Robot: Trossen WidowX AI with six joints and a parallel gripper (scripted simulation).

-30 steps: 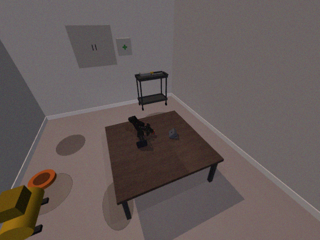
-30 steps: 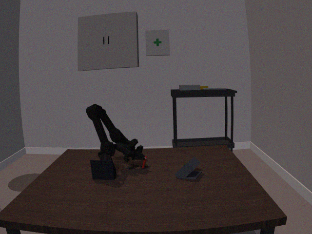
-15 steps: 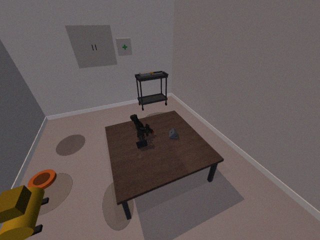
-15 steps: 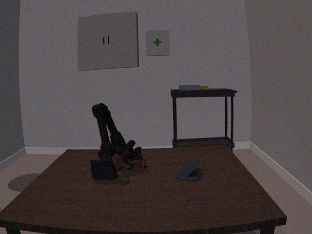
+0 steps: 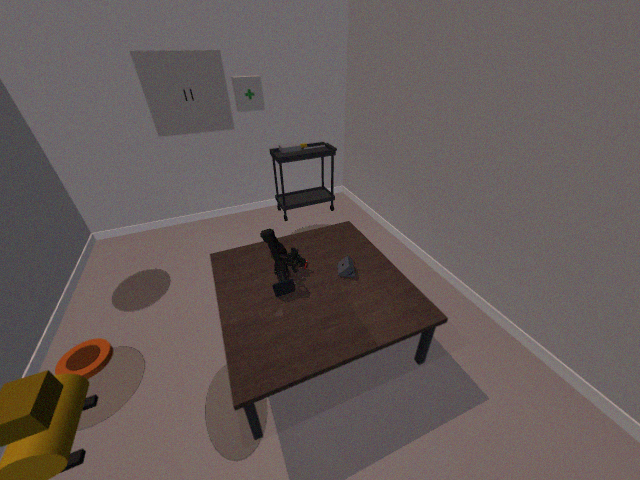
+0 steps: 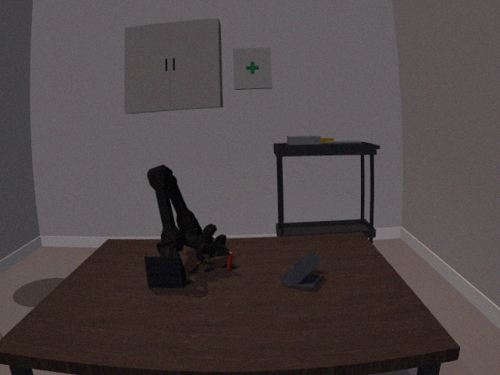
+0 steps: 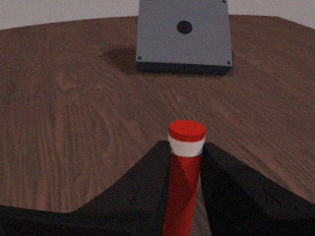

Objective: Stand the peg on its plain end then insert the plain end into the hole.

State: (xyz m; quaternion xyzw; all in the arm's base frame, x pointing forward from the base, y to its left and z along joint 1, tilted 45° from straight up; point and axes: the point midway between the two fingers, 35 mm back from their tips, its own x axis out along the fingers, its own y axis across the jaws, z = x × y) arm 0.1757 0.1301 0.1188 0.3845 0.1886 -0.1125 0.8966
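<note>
The red peg [image 7: 181,205] [image 6: 229,259] [image 5: 307,265] stands upright, white band at its top, plain end down at the table. My gripper [image 7: 184,152] [image 6: 223,251] is shut on the peg, its two dark fingers on either side of the shaft below the band. The grey sloped panel [image 7: 184,34] [image 6: 301,269] [image 5: 346,267] stands ahead of the gripper, apart from the peg, and its single dark hole [image 7: 184,27] faces the wrist camera.
The arm's dark base block [image 6: 165,272] [image 5: 283,288] sits on the brown table [image 6: 250,323] [image 5: 320,330] left of the peg. A black cart [image 6: 325,187] stands behind the table by the wall.
</note>
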